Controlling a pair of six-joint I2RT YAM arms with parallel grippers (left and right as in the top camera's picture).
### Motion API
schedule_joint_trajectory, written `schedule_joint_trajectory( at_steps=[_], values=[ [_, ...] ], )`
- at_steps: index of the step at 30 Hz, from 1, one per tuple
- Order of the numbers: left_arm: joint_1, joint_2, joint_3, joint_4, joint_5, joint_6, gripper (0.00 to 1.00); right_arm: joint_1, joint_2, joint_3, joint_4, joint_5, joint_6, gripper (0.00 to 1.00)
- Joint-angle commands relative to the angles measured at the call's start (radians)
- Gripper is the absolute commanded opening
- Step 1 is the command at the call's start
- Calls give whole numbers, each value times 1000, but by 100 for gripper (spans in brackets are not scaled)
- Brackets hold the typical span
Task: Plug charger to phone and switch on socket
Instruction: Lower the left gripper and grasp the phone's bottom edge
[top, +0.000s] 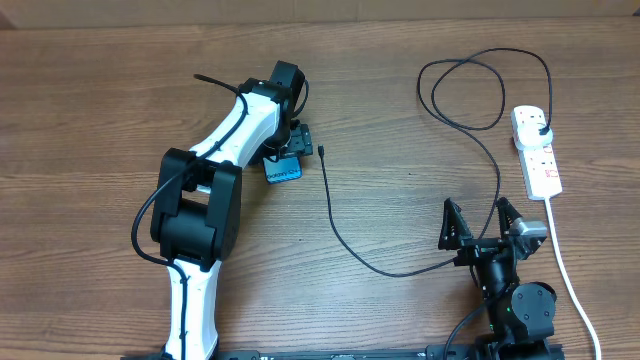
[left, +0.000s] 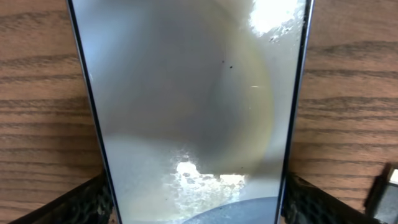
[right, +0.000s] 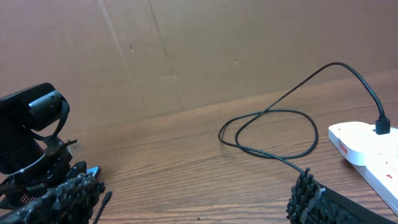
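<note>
The phone (top: 284, 170), blue screen up, lies on the table under my left gripper (top: 290, 148). In the left wrist view the phone (left: 193, 93) fills the frame, and my left gripper (left: 196, 202) has a finger just outside each long edge. The charger (top: 345, 235), a thin black cable, has its connector tip (top: 322, 152) just right of the phone, also low right in the left wrist view (left: 382, 186). It loops at the back (top: 465, 92), and its plug (top: 541, 128) sits in the socket (top: 537, 155). My right gripper (top: 483, 225) is open and empty at the front right.
The socket's thick white cord (top: 565, 265) runs down the right edge, past my right arm. In the right wrist view the cable loop (right: 273, 134) and the socket (right: 367, 146) lie ahead to the right, with a brown cardboard wall (right: 186, 43) behind the table.
</note>
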Motion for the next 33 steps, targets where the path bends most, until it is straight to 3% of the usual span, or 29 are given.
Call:
schedule_joint_trajectory(
  at_steps=[1, 11, 15, 24, 33],
  values=[
    [3, 69, -19, -11, -3, 15, 86, 6, -7, -11, 3, 2, 3, 100],
    [4, 69, -19, -11, -4, 6, 80, 6, -7, -11, 3, 2, 3, 100],
    [4, 69, -19, -15, -2, -15, 70, 6, -7, -11, 3, 2, 3, 100],
    [4, 69, -8, -44, 21, -19, 62, 6, -7, -11, 3, 2, 3, 100],
    [3, 69, 134, -196, 49, -19, 47, 6, -7, -11, 3, 2, 3, 100]
  ],
)
